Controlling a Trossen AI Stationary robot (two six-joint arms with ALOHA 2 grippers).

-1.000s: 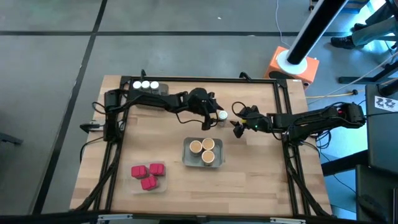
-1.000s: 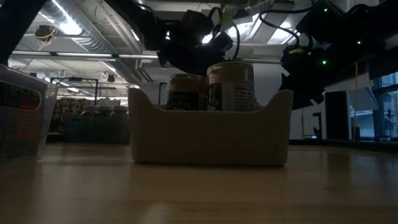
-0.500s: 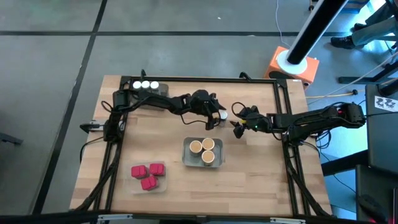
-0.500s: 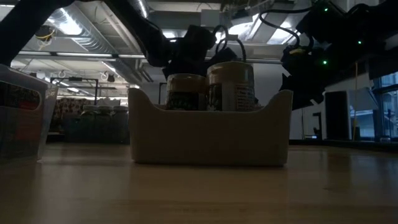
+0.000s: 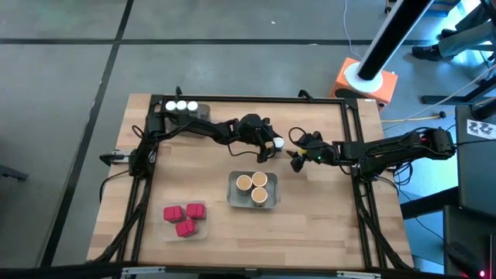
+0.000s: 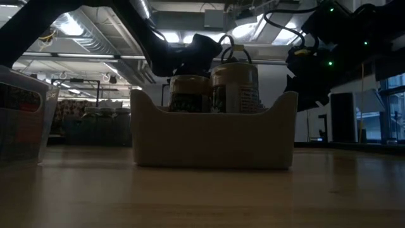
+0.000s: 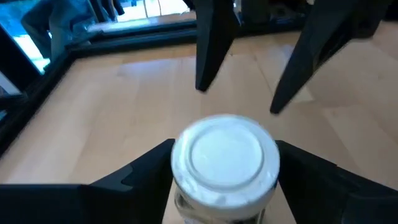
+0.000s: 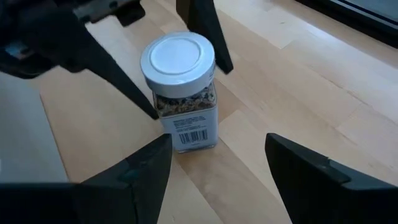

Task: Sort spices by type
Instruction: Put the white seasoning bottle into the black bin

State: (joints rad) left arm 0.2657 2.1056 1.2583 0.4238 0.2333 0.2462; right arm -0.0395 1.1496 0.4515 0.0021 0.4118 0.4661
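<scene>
Pale wooden boards make up the table (image 5: 310, 225), framed by dark rails, with a grey floor around it. Taking the grey tray (image 5: 232, 198) of three tan-lidded jars (image 5: 253, 187) at mid-table as the landmark and reading left to right: three red boxy spices (image 5: 184, 217) sit in a clear tray to its left and nearer the front edge; three white-capped jars (image 5: 180, 105) stand together well behind it at the far left corner. Just behind the tray's right end stands a lone white-capped jar (image 8: 181, 84), upright on the bare wood. The left gripper (image 7: 225, 163) brackets it, one finger on each side of the cap; its jaws stand wide, and whether the pads touch the jar yet cannot be told. Right of that jar, the right gripper (image 8: 214, 165) hovers nearby with its fingers spread and nothing between them. The step in hand looks like picking up this last stray jar. Next, the left gripper would need to close firmly on it, lift it and carry it to join the other white-capped jars.
</scene>
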